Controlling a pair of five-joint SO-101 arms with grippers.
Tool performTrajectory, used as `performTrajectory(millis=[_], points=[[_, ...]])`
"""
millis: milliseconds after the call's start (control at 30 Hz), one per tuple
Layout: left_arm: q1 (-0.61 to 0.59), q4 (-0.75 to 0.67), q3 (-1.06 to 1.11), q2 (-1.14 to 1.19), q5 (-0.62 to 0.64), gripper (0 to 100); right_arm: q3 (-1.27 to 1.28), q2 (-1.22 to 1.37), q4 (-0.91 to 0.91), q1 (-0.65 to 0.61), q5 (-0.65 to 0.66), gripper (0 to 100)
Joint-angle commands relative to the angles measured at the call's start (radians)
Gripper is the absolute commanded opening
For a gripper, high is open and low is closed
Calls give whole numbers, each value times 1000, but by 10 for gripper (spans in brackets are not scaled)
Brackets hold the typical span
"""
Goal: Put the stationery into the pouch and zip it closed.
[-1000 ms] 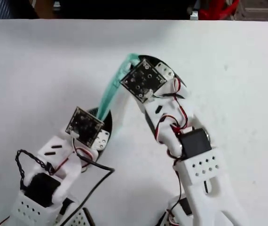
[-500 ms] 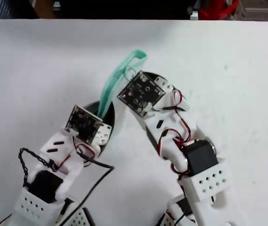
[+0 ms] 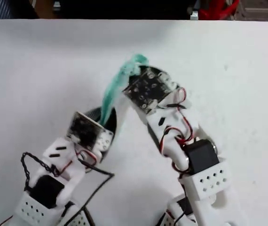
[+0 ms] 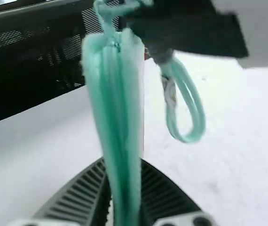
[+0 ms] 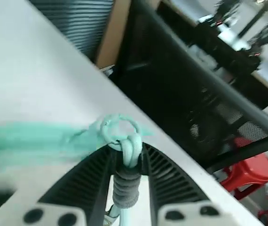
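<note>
The white table point(image 3: 40, 70) lies under both my arms. Over it, the teal pouch point(image 3: 111, 92) is stretched narrow edge up between my two grippers. My left gripper point(image 4: 122, 172) is clenched on one end of the pouch. My right gripper point(image 5: 127, 153) is clamped on the teal strap point(image 5: 130, 146) at the other end, just behind the small ring point(image 5: 119, 128) that joins the strap to the pouch.

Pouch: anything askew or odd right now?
Yes. The teal pouch stands on edge rather than flat, held up between the left gripper on one end and the right gripper clamping its strap.
</note>
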Motion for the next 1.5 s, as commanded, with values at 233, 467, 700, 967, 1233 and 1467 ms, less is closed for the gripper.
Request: performTrajectory(millis=[233,467,700,967,1233,1467], points=[[25,117,8,-27,-34,22,-44,137,-81,171,89,18],[-27,226,46,-318,-32,22,-46,248,-116,263,91,18],[-25,247,69,-409,-32,22,-43,318,-160,337,143,18],[-25,253,68,-409,-34,22,-46,390,-217,394,144,18],[-25,249,68,-409,-35,22,-57,321,-160,387,28,57],[-25,244,72,-409,-38,23,-169,4,252,343,-100,399]])
